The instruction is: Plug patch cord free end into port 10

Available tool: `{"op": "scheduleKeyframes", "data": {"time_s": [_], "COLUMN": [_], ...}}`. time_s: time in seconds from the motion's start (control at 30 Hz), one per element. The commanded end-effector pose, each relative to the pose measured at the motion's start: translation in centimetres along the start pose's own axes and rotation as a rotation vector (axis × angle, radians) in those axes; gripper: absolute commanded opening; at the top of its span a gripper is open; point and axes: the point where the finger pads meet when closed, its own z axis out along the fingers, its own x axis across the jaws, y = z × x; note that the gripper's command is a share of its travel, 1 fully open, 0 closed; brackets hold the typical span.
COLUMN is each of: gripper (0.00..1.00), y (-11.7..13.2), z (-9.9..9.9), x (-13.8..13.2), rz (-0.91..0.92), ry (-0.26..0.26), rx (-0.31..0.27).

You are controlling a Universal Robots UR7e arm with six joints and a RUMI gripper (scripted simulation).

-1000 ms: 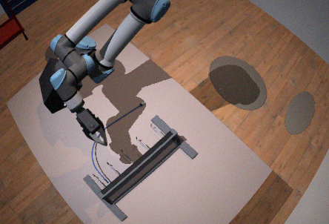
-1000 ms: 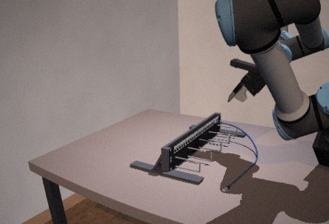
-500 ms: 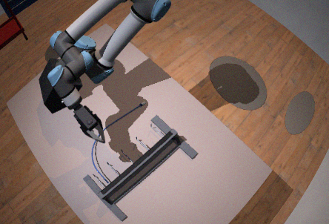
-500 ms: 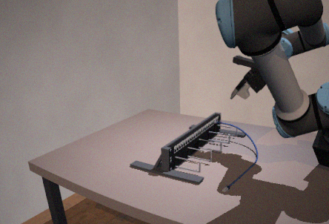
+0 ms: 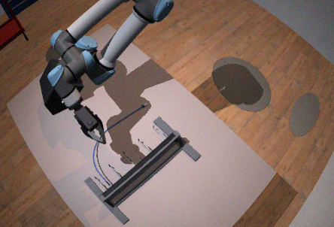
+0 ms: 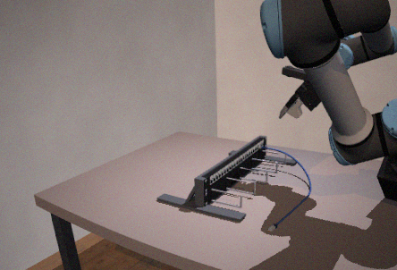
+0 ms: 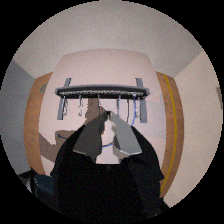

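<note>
The rack (image 5: 141, 164) (image 6: 234, 164) (image 7: 102, 90) stands upright on its two feet. The blue cord (image 5: 124, 118) (image 6: 309, 181) (image 7: 134, 112) runs from a port near one end of the rack and curves down onto the table. Its free plug (image 5: 146, 104) (image 6: 273, 227) lies on the table in front of the rack's other end; its clip is too small to make out. My gripper (image 5: 104, 141) (image 6: 282, 115) (image 7: 108, 111) is shut and empty, raised above the table in front of the rack, apart from the cord and plug. Individual port numbers are not readable.
Several thin wire cable holders (image 5: 144, 146) (image 6: 255, 189) stick out from the rack's port side. The rack's grey feet (image 5: 192, 151) (image 6: 223, 213) extend front and back. The arm's shadow falls across the pale table (image 5: 226, 171) (image 6: 125, 186) and around the plug.
</note>
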Motion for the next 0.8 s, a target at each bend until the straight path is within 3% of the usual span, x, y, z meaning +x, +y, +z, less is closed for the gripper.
{"op": "scheduleKeyframes", "data": {"time_s": [0.0,0.33,0.77], "gripper": [0.0,0.0,0.0], "y": [0.0,0.0,0.0], "z": [-0.1,-0.1,-0.1], "x": [0.0,0.7,4.3], "rz": [-0.001,-0.001,-0.001], "ry": [0.0,0.0,0.0], "rx": [0.001,0.001,0.001]}}
